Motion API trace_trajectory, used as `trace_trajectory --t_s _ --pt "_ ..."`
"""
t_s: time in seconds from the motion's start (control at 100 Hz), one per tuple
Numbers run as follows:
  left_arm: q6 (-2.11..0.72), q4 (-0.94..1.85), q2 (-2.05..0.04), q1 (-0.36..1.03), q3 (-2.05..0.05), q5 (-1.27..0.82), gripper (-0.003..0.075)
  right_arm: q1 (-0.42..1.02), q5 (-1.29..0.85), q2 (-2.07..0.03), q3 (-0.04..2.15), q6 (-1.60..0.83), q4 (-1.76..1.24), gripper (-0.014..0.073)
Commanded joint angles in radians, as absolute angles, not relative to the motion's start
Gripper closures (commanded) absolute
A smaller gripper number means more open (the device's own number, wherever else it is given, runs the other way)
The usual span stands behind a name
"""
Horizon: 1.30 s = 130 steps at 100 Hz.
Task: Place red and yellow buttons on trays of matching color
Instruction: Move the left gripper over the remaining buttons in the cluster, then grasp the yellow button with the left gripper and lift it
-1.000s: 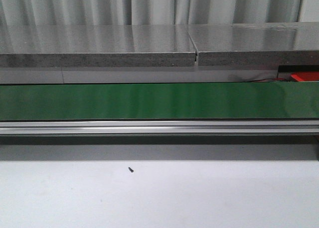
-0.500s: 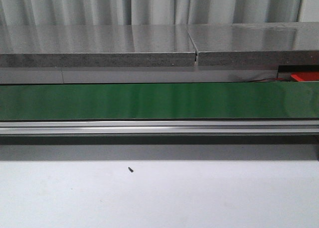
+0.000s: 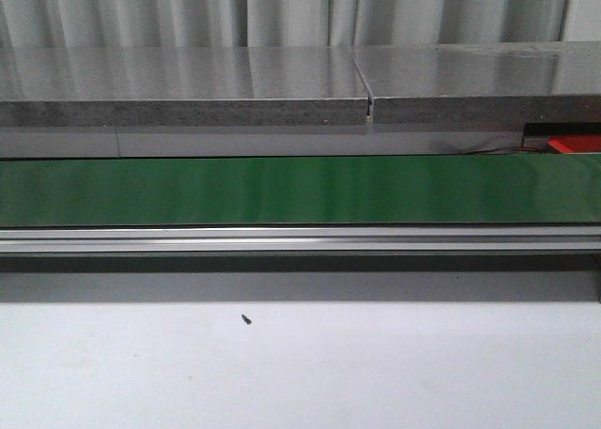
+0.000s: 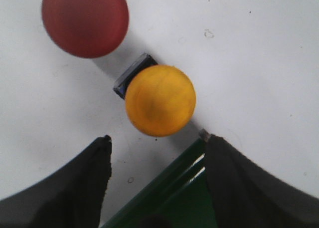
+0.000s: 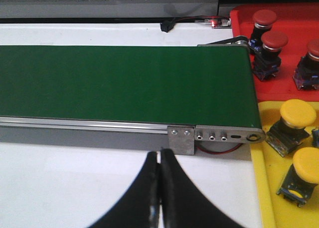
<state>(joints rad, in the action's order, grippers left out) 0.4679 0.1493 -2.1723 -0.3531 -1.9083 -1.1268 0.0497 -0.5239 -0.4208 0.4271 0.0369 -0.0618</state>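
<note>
A yellow button is lying on the white worktop just beyond the end of the green conveyor belt, and a red button is sitting near it, a little farther from the belt; the two are close but not touching. The left gripper is hovering over them with its dark fingers spread wide and nothing between them — the yellow button is showing in the gap, past the fingertips.

At the belt's other end, the red tray is holding three red buttons, and the yellow tray just beside it is carrying at least three buttons; both trays are lying against the belt's end bracket. The right gripper is hanging over the worktop on the near side of the belt's aluminium rail, its fingers pressed together and holding nothing.

In the front view the belt is running bare across the frame, with a small dark speck on the worktop before it, grey slabs behind it — and a pale curtain beyond those.
</note>
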Motion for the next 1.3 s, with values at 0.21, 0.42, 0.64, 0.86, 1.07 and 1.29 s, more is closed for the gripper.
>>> trace_trajectory --t_s 0.21,0.42,0.64,0.86,1.07,1.29 --pt "0.481 0.176 -2.149 -0.354 -1.941 -1.019 0.0323 0.048 -0.449 -0.421 0.451 0.027 -0.067 0.0661" --pt "0.481 0.176 -2.160 -0.354 -1.941 -0.981 0.0323 0.048 -0.449 -0.421 0.451 0.027 -0.067 0.0661" --pt "0.481 0.176 -2.185 -0.354 -1.941 -1.013 0.0449 0.048 -0.449 -0.421 0.451 0.027 -0.067 0.0661" --pt "0.481 0.176 -2.185 -0.354 -1.941 -0.991 0.0612 0.048 -0.449 -0.421 0.451 0.027 -0.067 0.0661" --pt "0.466 0.156 -2.134 -0.353 -1.941 -0.995 0.0716 0.048 -0.449 -0.421 0.451 0.027 -0.067 0.0661" --pt "0.368 0.119 -2.006 -0.353 -1.941 -1.048 0.0729 0.048 -0.449 -0.421 0.451 0.027 -0.067 0.0661"
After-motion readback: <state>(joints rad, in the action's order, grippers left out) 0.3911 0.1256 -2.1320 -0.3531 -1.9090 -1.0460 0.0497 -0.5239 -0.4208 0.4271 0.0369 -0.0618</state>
